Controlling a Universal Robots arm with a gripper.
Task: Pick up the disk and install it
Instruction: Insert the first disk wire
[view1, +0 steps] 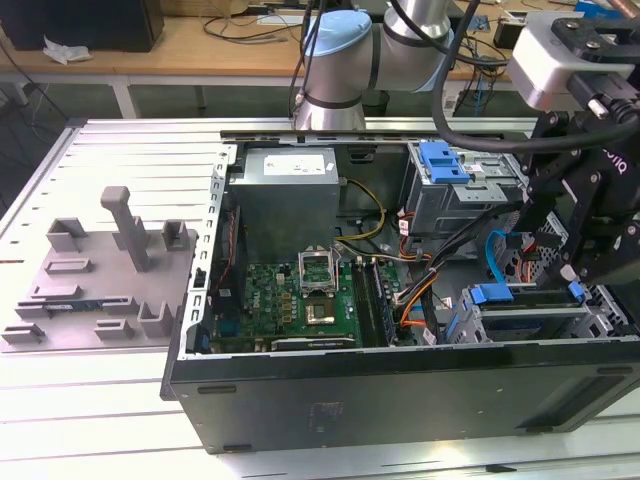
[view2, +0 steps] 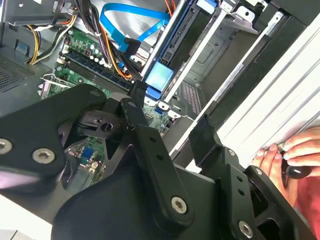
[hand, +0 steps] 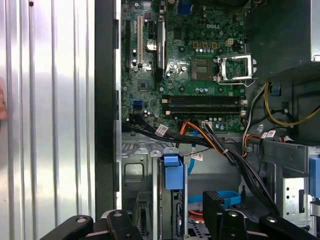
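Space shows between the two black fingers (hand: 214, 210) of my gripper (hand: 165, 220) in the first wrist view, so they stand apart and clamp nothing. In the exterior view my gripper (view1: 585, 270) hangs over the right near corner of the open computer case (view1: 400, 375), which lies on its side on the slatted metal desk (view1: 100, 400).

Just beneath me is the disk (hand: 173, 172). It stands on edge in the drive cage at the exterior view's right, near side of the case (view1: 495, 295). I see it edge-on: a narrow blue plastic carrier with a squarish blue tab at its end, and a thin pale metal strip running back from that tab in the second wrist view (view2: 160, 77). Its flat face is hidden from me. My fingers do not touch it.

Farther back on the same side, a separate blue latch piece (view1: 440, 160) sits on top of another cage. The green motherboard (view1: 300, 295) fills the middle of the case, with the grey power supply (view1: 285, 190) on its far side. Left of the case, a grey fixture plate (view1: 100, 280) rests on the desk. In the second wrist view a person's hand (view2: 295, 160) lies on the desk beside the case wall.
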